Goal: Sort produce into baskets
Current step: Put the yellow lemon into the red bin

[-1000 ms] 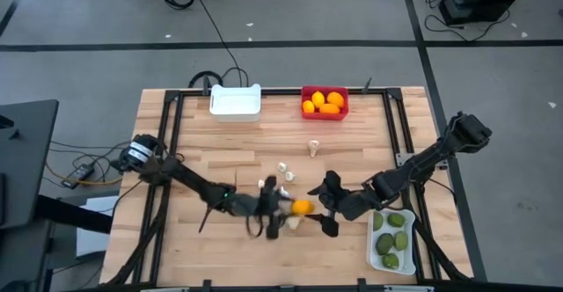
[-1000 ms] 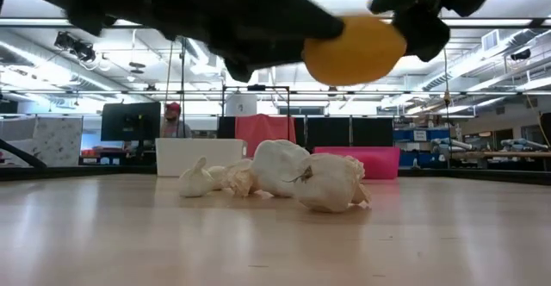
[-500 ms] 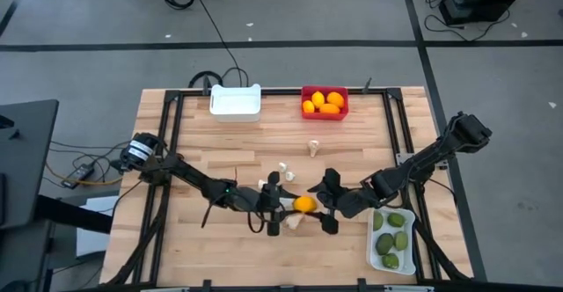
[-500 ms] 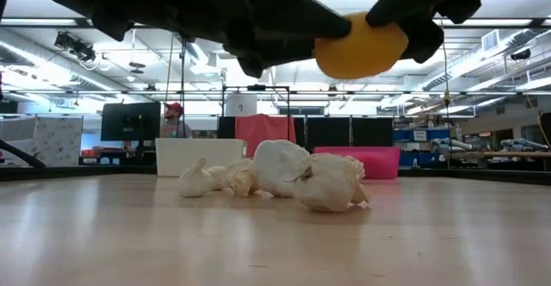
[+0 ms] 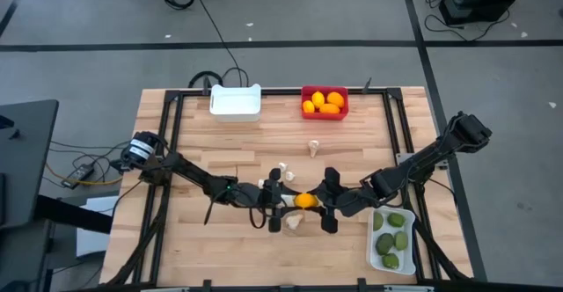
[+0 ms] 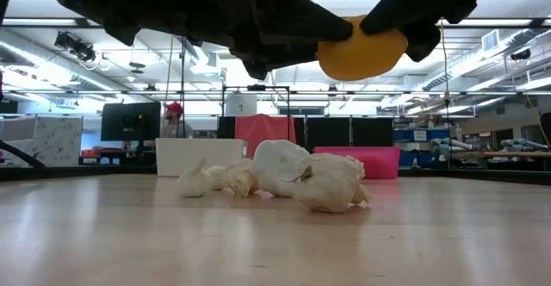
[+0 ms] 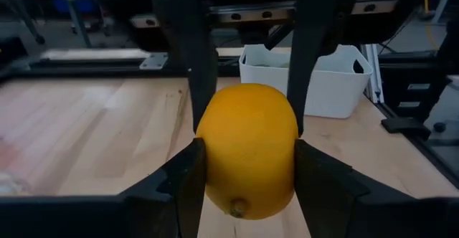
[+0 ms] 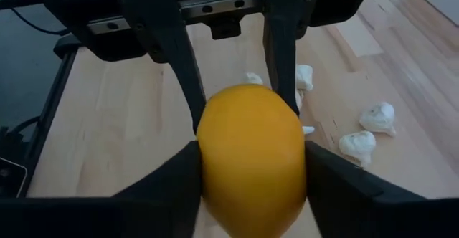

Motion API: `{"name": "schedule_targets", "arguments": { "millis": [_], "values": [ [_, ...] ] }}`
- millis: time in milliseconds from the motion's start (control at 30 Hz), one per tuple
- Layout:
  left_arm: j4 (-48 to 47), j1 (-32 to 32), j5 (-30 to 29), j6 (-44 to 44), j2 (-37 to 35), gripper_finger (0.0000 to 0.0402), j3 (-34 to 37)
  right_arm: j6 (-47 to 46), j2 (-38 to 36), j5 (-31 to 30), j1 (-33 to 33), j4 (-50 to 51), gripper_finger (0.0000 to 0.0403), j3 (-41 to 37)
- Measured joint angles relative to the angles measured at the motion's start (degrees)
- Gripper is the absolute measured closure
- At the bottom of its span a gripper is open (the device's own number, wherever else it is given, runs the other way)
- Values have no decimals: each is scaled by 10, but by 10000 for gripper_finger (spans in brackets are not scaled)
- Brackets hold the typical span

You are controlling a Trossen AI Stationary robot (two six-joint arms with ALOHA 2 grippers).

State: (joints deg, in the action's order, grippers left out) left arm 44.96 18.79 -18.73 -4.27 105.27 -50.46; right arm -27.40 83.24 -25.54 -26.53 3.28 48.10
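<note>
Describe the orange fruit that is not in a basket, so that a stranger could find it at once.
Look at the middle of the wooden table, where the two dark arms meet. The fruit is held in the air between the left gripper and the right gripper, above pale garlic bulbs. It is the only orange piece outside the red basket.

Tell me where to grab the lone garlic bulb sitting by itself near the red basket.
Probably grip the lone garlic bulb across its rounded body, coming straight down: it lies alone, sides free. For now the left gripper and right gripper both clamp the orange fruit in mid-air.
</note>
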Motion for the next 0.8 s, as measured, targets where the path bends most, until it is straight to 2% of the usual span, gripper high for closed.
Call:
{"name": "schedule_targets", "arguments": {
  "millis": [133, 300, 400, 533, 633, 800],
  "values": [
    [-15, -16, 17, -59, 0, 196, 0, -23, 0, 2, 9, 4, 211, -1],
    [-32, -38, 17, -70, -1, 143, 0, -30, 1, -33, 28, 27, 206, -1],
    [-53, -49, 16, -84, -1, 112, -1, -64, 1, -39, 42, 42, 205, -1],
    [-114, -59, 20, -105, -9, 81, 0, -86, 1, -85, 55, 61, 205, 0],
    [-194, -68, 14, -104, -39, 68, 0, -99, 1, -112, 78, 82, 205, 0],
    [-262, -88, -16, -129, -91, 66, 0, -115, 0, -117, 138, 109, 205, 0]
  ]
}}
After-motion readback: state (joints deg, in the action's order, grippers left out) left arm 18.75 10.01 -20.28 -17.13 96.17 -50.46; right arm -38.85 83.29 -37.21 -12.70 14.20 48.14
